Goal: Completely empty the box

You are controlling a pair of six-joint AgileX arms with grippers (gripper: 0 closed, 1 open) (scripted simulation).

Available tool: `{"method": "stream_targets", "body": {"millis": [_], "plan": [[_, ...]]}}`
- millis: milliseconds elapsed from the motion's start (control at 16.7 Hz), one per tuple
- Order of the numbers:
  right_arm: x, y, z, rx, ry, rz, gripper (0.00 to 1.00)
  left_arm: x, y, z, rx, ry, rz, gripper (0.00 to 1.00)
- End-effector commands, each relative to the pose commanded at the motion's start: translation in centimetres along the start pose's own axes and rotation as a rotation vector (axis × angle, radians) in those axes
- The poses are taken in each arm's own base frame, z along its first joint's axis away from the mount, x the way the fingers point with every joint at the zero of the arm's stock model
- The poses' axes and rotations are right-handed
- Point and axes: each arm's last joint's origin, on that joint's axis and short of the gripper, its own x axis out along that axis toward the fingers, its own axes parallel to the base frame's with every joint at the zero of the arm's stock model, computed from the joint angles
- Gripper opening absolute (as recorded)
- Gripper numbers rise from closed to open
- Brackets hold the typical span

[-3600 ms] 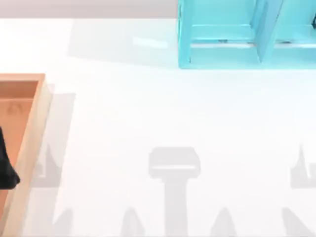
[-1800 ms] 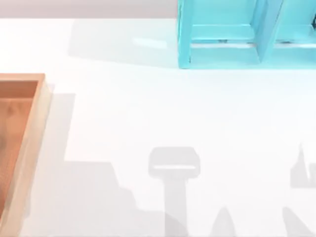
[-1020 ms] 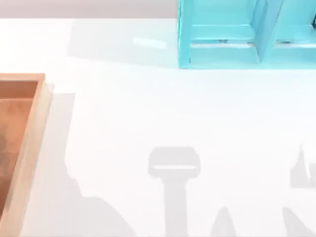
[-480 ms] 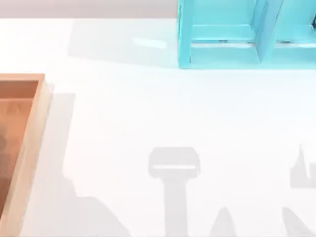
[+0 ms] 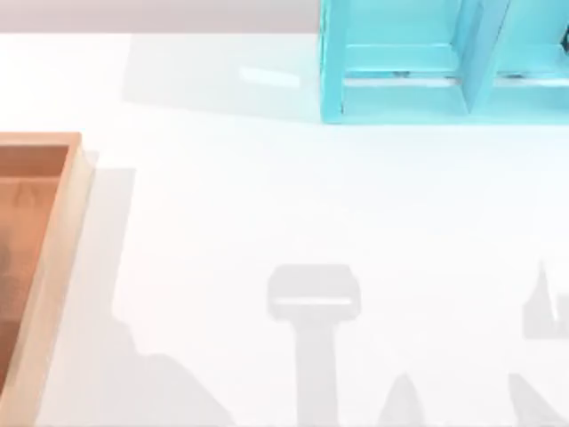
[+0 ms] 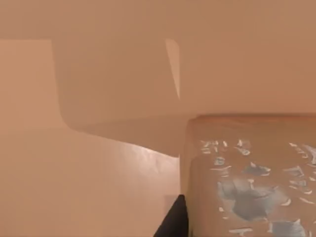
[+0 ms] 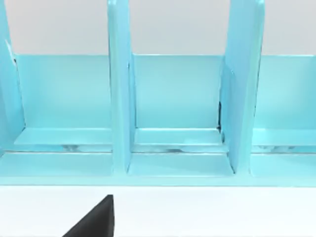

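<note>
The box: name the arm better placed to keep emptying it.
Left. Its wrist view looks down at the box floor and a speckled tan object inside; the right wrist faces the blue shelf unit.

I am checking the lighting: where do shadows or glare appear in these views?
Top view: grey shadows lie on the white table; a pale glare patch sits left of the light blue shelf unit. Left wrist view: a soft shadow crosses the wooden box's orange-brown floor.
</note>
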Motion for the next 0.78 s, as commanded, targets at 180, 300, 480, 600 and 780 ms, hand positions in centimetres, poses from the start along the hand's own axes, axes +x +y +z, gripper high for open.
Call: {"method": "stream_targets", "body": {"millis": [180,300,480,600,780], "plan": [[0.00,0.00,0.00,0.000,0.000,0.000,1.00,0.00,0.00,0.00,0.000,0.000,0.000,0.00],[0.00,0.00,0.00,0.000,0.000,0.000,1.00,0.00,0.00,0.00,0.000,0.000,0.000,0.00],[0.00,0.00,0.00,0.000,0.000,0.000,1.00,0.00,0.00,0.00,0.000,0.000,0.000,0.00],[0.00,0.00,0.00,0.000,0.000,0.000,1.00,0.00,0.00,0.00,0.000,0.000,0.000,0.00],[0.00,0.00,0.00,0.000,0.000,0.000,1.00,-0.43,0.04,0.15,0.002,-0.003,0.001,0.00]]}}
